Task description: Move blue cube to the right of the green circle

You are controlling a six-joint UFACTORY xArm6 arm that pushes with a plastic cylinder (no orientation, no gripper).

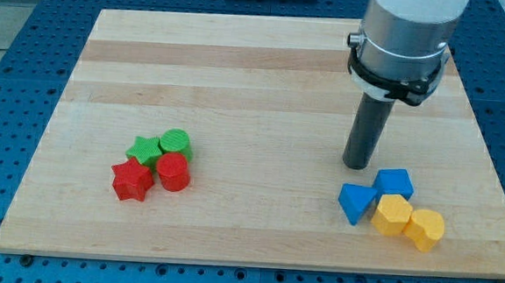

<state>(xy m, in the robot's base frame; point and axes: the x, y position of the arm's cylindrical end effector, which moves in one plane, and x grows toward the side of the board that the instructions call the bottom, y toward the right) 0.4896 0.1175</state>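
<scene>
The blue cube (395, 183) lies at the view's lower right, touching a blue triangular block (355, 202) on its left and a yellow block (393, 214) below it. The green circle (175, 143) sits at the view's lower left, in a cluster with other blocks. My tip (356, 164) rests on the board just up and left of the blue cube, a small gap away, and directly above the blue triangular block.
A green star (146, 151), a red star (131, 180) and a red cylinder (173, 172) crowd around the green circle. A second yellow block, heart-like (425, 228), lies at the right end of the right cluster. The wooden board (256, 80) sits on a blue perforated table.
</scene>
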